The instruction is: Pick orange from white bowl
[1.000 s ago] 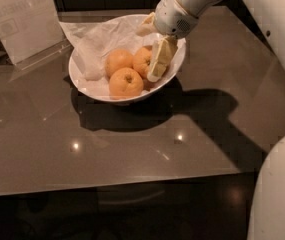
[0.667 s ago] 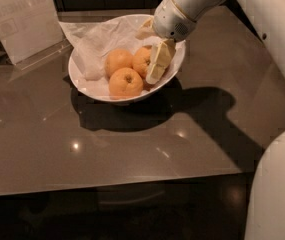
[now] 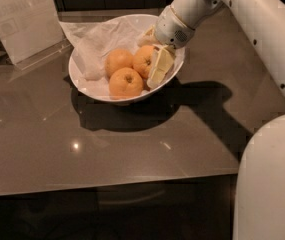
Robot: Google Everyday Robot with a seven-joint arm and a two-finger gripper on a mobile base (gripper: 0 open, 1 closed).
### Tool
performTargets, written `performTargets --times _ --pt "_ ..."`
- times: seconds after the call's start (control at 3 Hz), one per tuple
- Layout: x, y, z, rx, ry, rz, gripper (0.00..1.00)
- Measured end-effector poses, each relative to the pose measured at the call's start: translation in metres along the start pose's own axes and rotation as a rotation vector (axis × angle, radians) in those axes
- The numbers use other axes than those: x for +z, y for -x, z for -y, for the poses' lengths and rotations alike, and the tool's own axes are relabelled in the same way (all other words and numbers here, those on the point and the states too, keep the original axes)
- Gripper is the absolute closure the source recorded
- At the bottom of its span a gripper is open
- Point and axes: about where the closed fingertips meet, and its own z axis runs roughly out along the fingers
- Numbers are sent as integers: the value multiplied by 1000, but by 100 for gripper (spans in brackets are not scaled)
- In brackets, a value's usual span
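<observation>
The white bowl (image 3: 82, 79) sits on the grey table, lined with crumpled white paper (image 3: 99, 44). Three oranges lie in it: a large front orange (image 3: 126, 83), a paler one at back left (image 3: 119, 61) and one at back right (image 3: 143, 60). My gripper (image 3: 153, 54) reaches down into the bowl's right side from the upper right. It is open, with one pale finger (image 3: 161, 66) on the right of the back-right orange and the other (image 3: 147, 37) behind it. It holds nothing.
A clear plastic sign stand (image 3: 24, 21) stands at the back left, close to the bowl. My white arm (image 3: 252, 19) crosses the right side, and my base (image 3: 269, 184) fills the lower right. The table's front edge (image 3: 107, 186) runs below.
The gripper has eased slightly lower into the bowl beside the back-right orange. The oranges and bowl have not moved.
</observation>
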Motion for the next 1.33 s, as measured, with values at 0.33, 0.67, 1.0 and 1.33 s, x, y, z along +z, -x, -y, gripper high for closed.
performTargets --times 0.33,0.67,1.0,1.33 --pt "5 -12 1 32 12 -2 9" --pt "8 -18 1 50 17 1 28" --pt "7 -19 1 56 18 4 51" --pt "5 -18 -1 61 10 9 74"
